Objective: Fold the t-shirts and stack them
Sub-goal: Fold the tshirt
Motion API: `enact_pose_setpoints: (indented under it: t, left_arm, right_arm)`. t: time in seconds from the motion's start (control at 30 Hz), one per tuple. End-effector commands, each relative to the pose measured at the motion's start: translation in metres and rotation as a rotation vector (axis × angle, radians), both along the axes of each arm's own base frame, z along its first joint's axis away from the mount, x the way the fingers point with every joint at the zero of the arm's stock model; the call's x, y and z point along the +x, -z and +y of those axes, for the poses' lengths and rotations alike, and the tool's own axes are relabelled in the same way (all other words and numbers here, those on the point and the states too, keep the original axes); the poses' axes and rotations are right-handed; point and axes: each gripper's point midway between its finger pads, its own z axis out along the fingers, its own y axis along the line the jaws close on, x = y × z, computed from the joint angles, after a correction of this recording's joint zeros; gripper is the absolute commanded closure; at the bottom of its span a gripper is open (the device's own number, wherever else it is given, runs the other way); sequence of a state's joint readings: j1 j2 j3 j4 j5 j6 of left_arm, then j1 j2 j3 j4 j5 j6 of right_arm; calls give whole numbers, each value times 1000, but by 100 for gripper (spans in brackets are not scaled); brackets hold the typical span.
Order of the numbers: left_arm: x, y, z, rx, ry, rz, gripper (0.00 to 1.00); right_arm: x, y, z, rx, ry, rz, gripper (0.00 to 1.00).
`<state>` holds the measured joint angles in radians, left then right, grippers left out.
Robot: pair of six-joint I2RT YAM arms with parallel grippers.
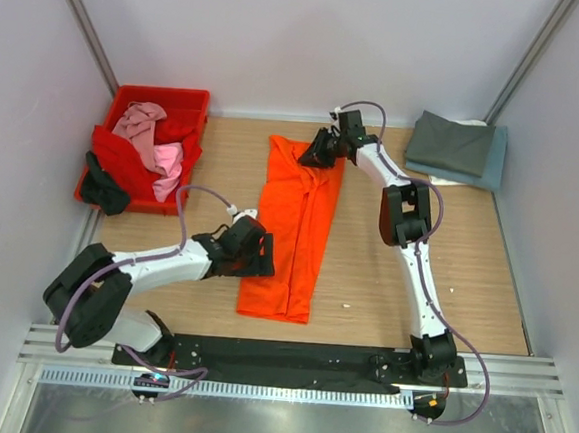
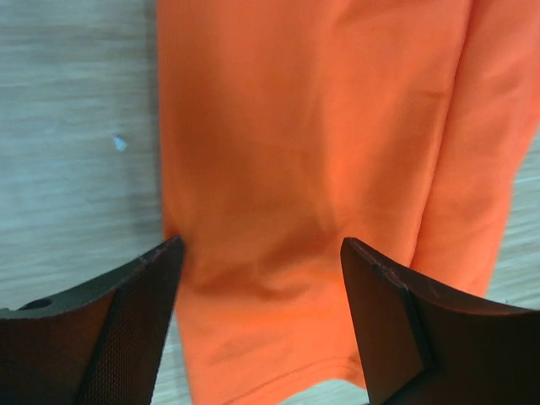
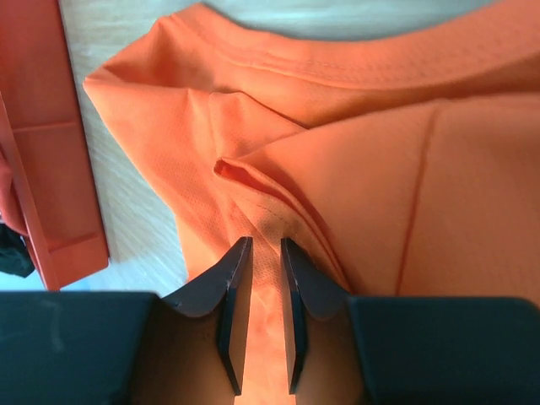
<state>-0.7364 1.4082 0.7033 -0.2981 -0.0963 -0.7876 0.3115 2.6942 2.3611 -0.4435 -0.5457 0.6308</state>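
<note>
The bright orange t-shirt [image 1: 293, 237] lies folded into a long strip down the middle of the table. My left gripper [image 1: 256, 254] sits at its near left edge. In the left wrist view it [image 2: 261, 245] is open wide, its fingers straddling the orange cloth [image 2: 312, 126] just above the hem. My right gripper [image 1: 309, 156] is at the far end by the collar. In the right wrist view it [image 3: 266, 243] is slightly open over the orange t-shirt [image 3: 405, 169] below the neckline.
A red plastic crate [image 1: 164, 94] at the back left holds a pink shirt [image 1: 151, 130] and a red shirt [image 1: 124, 158], with a dark shirt [image 1: 106, 190] hanging over its near corner. A folded dark grey shirt [image 1: 454, 141] lies on a slate blue one [image 1: 489, 167] at the back right.
</note>
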Motion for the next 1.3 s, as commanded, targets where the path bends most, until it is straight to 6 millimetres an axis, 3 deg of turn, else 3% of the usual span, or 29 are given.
enact_pose_setpoints:
  t: [0.0, 0.2, 0.37, 0.47, 0.6, 0.63, 0.67, 0.73, 0.77, 0.83, 0.87, 0.9, 0.93, 0.97, 1.0, 1.03, 1.07, 1.1, 1.13, 1.17, 1.2, 1.27]
  left_arm:
    - [-25, 17, -7, -43, -26, 24, 22]
    - [-72, 34, -8, -73, -54, 76, 23]
    - [-82, 27, -5, -89, -60, 76, 23]
    - [-74, 7, -4, -74, -58, 34, 21]
    - [-62, -33, 1, -31, -29, -45, 20]
    - [-62, -39, 9, 12, -16, -58, 19]
    - [-56, -59, 4, -14, -13, -92, 18]
    - [-56, -71, 12, 26, 10, -111, 17]
    - [-49, -86, 12, 25, 2, -148, 16]
    - [-50, -96, 22, 68, 25, -171, 15]
    - [-42, -118, 28, 92, 25, -226, 14]
    - [-43, -120, 29, 86, 24, -231, 14]
    - [-43, -125, 37, 118, 29, -239, 13]
    - [-37, -140, 41, 145, 46, -293, 12]
    - [-35, -150, 46, 153, 53, -327, 9]
    - [-33, -156, 53, 183, 62, -349, 8]
    - [-27, -170, 60, 218, 75, -402, 7]
    - [-26, -176, 65, 240, 82, -423, 5]
    - [-24, -183, 70, 248, 80, -449, 3]
    - [-22, -187, 79, 291, 79, -479, 1]
    - [-20, -189, 82, 298, 74, -496, 0]
    - [-20, -183, 91, 319, 74, -511, 0]
  right_arm:
    - [11, 49, -34, -116, 64, 25, 73]
    - [20, 62, -31, -106, 81, 9, 68]
    - [31, 50, -26, -84, 87, -43, 62]
    - [33, 35, -23, -65, 79, -65, 56]
    - [33, -13, -18, -16, 43, -138, 31]
    - [35, -45, -16, 2, 39, -185, 22]
    - [34, -61, -16, 8, 35, -208, 19]
    - [32, -95, -15, 28, 26, -255, 12]
    - [30, -129, -16, 41, 26, -304, 11]
    - [22, -150, -20, 34, 28, -328, 8]
    - [11, -194, -27, 25, 43, -392, 7]
    - [7, -180, -28, 13, 41, -355, 6]
    - [2, -187, -34, -11, 54, -361, 6]
    - [-10, -215, -40, -15, 69, -392, 6]
    - [-27, -197, -46, -53, 70, -327, 6]
    - [-42, -195, -47, -78, 63, -316, 6]
    - [-61, -222, -57, -109, 99, -360, 6]
    - [-86, -185, -65, -171, 100, -276, 6]
    - [-106, -175, -63, -210, 96, -259, 6]
    - [-126, -198, -74, -236, 141, -311, 6]
    - [-157, -149, -83, -302, 135, -210, 8]
    - [-198, -131, -79, -327, 134, -179, 10]
